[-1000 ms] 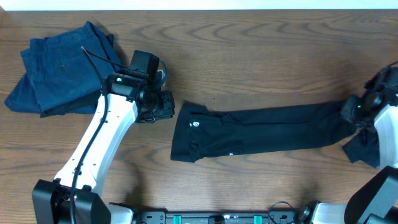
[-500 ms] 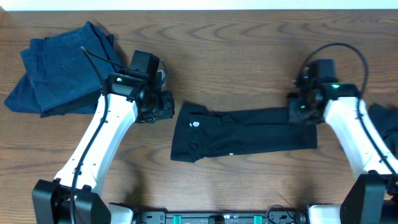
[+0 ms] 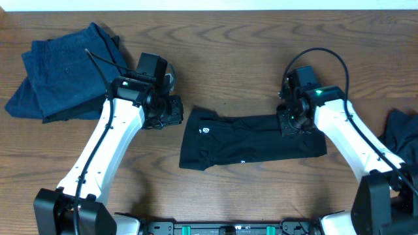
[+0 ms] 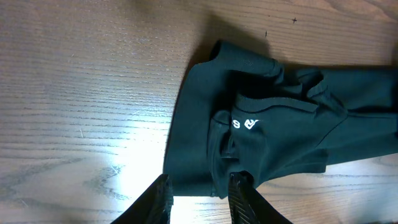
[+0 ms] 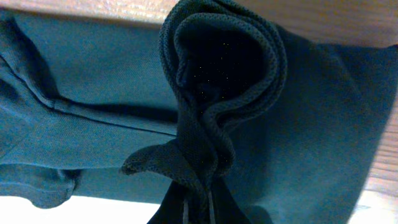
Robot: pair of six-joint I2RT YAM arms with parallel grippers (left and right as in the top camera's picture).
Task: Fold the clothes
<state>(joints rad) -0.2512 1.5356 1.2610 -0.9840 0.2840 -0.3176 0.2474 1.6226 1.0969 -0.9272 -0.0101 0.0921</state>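
From overhead, the main change is on the right. 1 second ago the right gripper [image 3: 291, 122] is at the far right edge of the table [image 3: 248, 59] with the legs of the black trousers [image 3: 241, 140] stretched long. Half a second ago it is partway in, and now it sits over the middle of the garment, so the leg ends are being carried left over the legs. The trousers therefore lie much shorter across the centre of the table, which I read as the first lengthwise fold well under way but not yet laid down. The left gripper [image 3: 171, 111] has not shifted in that time and hovers just beside the waistband's left edge. The right arm reaches in from the near right with its elbow bent and its wrist pointing down at the cloth. A folded blue garment [image 3: 62, 72] lies at the far left, and another dark garment [image 3: 400, 137] lies at the right edge. In the left wrist view, the 2 fingertips [image 4: 163, 198] stand a modest gap apart above the near edge of the waistband, with nothing clamped between them. In the right wrist view, a gathered bunch of mesh cloth [image 5: 211, 93] runs down into the jaws. The fingers are almost hidden by it, but the bunching suggests they are closed on the leg ends.
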